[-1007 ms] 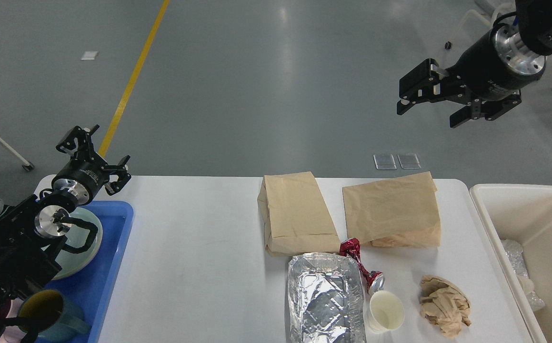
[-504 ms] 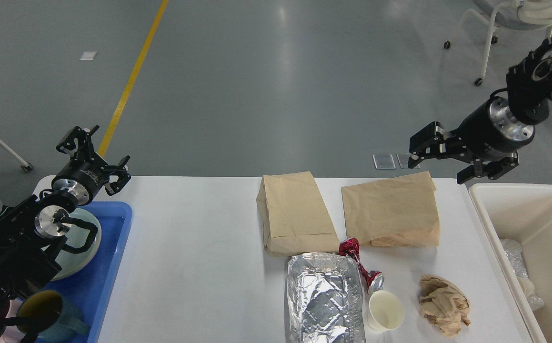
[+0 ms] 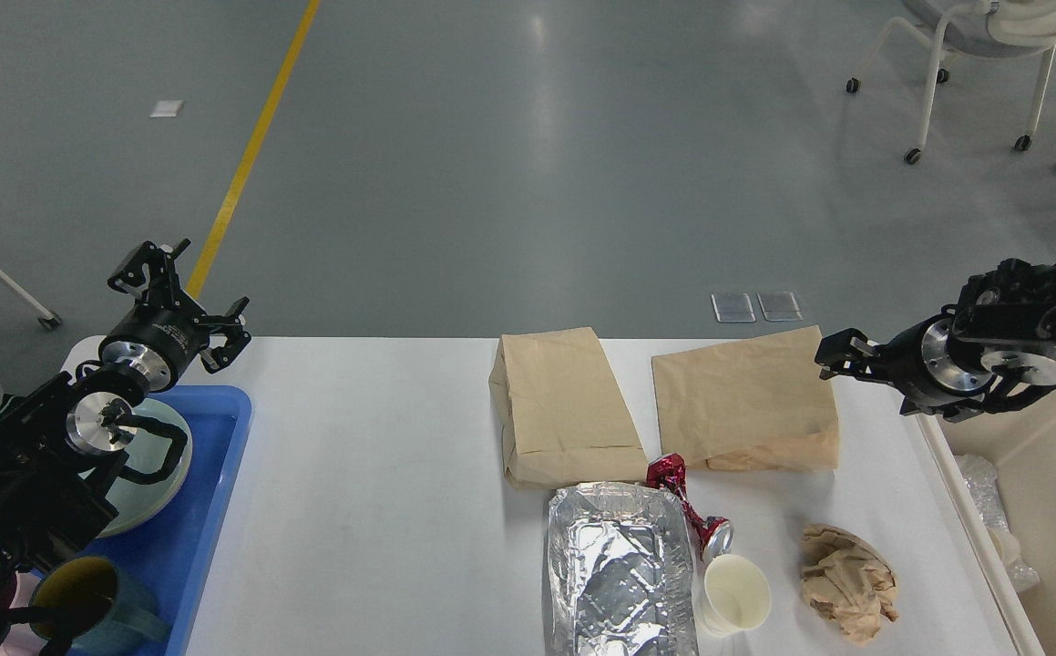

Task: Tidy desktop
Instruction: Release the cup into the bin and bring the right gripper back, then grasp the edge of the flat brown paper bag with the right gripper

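The right gripper, its opening not discernible, hovers at the right-hand paper bag's far corner on the desktop, the bag lying just left of it.

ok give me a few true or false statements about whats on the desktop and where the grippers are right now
1. Two brown paper bags lie side by side on the desktop. True.
2. The white paper cup sits in the blue tray. False: it stands on the desktop beside the foil container.
3. The right gripper is at the right bag's far corner. True.
4. The left gripper holds a crumpled napkin. False: it is open and empty; the crumpled brown paper lies on the desktop.
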Controlling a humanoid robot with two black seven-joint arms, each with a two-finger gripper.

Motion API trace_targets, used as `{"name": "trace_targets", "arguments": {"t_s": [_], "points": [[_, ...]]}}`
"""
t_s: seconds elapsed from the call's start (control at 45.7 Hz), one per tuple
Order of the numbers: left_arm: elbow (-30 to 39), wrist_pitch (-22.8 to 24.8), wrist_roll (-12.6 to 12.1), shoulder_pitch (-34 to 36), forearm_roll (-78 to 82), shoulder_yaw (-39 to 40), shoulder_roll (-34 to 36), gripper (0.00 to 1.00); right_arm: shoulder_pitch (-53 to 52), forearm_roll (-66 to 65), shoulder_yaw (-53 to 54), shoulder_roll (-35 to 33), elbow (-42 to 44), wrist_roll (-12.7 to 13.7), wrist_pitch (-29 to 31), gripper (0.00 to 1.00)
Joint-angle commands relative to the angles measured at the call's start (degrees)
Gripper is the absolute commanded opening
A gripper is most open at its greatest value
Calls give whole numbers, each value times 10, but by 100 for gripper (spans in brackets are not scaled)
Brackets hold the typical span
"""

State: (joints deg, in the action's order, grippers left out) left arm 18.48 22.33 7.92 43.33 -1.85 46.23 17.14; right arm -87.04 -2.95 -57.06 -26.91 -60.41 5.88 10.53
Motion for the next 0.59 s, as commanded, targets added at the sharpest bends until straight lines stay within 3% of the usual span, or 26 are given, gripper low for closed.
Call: {"name": "trace_targets", "arguments": {"t_s": [0.0, 0.241, 0.569], "points": [[1, 0, 0, 0, 0, 1, 0, 97, 54, -6, 30, 1, 15, -1, -52, 100], [0, 0, 0, 0, 0, 1, 0, 97, 105, -6, 47, 43, 72, -3, -105, 100], [1, 0, 0, 0, 0, 1, 0, 97, 158, -5, 59, 79, 150, -2, -111, 100]]}}
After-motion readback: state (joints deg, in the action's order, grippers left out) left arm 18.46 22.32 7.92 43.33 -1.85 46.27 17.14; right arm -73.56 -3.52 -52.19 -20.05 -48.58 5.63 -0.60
